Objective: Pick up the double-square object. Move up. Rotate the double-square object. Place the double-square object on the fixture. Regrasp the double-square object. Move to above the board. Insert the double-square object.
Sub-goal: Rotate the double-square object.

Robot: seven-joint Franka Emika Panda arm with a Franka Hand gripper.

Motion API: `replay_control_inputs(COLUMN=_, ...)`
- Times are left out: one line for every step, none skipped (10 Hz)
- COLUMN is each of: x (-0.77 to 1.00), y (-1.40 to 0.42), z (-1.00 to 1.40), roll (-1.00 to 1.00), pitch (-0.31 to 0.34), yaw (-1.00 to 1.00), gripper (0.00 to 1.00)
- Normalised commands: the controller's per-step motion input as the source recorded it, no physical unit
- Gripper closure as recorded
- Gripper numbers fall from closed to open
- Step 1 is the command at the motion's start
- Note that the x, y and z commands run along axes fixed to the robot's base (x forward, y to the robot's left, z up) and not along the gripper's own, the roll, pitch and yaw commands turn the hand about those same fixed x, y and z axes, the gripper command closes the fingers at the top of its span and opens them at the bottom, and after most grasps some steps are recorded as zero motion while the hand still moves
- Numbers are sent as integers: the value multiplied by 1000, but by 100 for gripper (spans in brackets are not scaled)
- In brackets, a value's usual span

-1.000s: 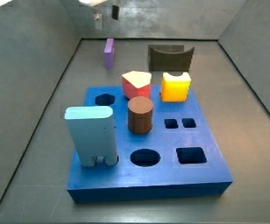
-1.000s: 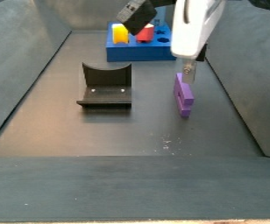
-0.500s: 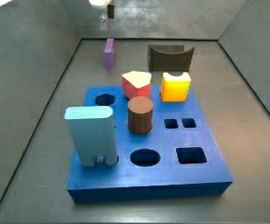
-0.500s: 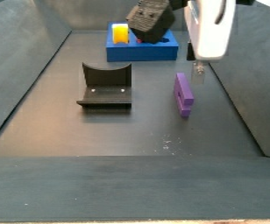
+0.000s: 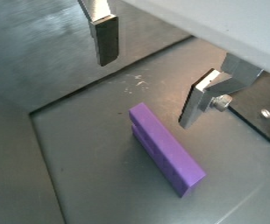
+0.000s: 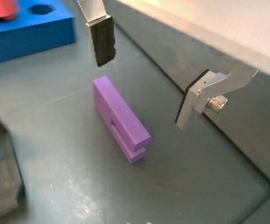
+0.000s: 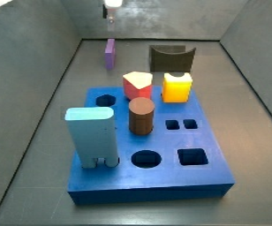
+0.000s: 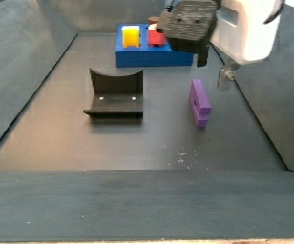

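The double-square object (image 5: pixel 166 149) is one small purple block, and it stands on its long narrow edge on the dark floor (image 8: pixel 150 152). Nothing is holding it. In a side view (image 7: pixel 109 52) it rests at the far end of the floor, at about 11 o'clock from the board (image 7: pixel 150 154). In a side view (image 8: pixel 200 102) it lies at 3 o'clock from the fixture (image 8: pixel 113 94), well apart from it.

The gripper (image 6: pixel 149 74) hangs over the purple block with its jaws wide apart and nothing between them. Both wrist views show two silver fingers (image 5: pixel 103 35), one on each side of the block and clear of it. In a side view only a little of the gripper (image 7: pixel 110 6) shows at the top edge, so it is hard to make out there. In a side view the big white body of the arm (image 8: pixel 249 27) is cut off at the top and hides part of the board.

There is one fixture, dark with a scooped top (image 7: pixel 170 58).

There is one blue board. On it stand one yellow cube (image 7: pixel 177 86), one red block (image 7: pixel 138 85), one brown round peg (image 7: pixel 141 116) and one tall light blue block (image 7: pixel 93 135). Six holes stay open: two small squares (image 7: pixel 181 124), one big square (image 7: pixel 192 158), one round (image 7: pixel 146 160), one rounded hole, and one more behind the light blue block.
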Motion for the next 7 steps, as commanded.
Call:
replay_control_inputs(x=48, y=7, z=-39, roll=10, pitch=-9, yaw=1000, gripper=0)
replay_control_inputs(x=48, y=7, z=-39, roll=11, pitch=-10, yaw=1000, gripper=0)
replay_control_inputs(x=48, y=7, z=-39, roll=11, pitch=-11, yaw=1000, gripper=0)
replay_control_inputs(x=48, y=7, z=-38, roll=12, pitch=-11, yaw=1000, gripper=0)
replay_control_inputs(x=48, y=7, z=-39, roll=13, pitch=-12, yaw=1000, gripper=0)
replay_control_inputs(x=48, y=7, z=-38, roll=13, pitch=-13, yaw=1000, gripper=0)
replay_control_inputs(x=48, y=7, z=-38, roll=15, pitch=-14, yaw=1000, gripper=0)
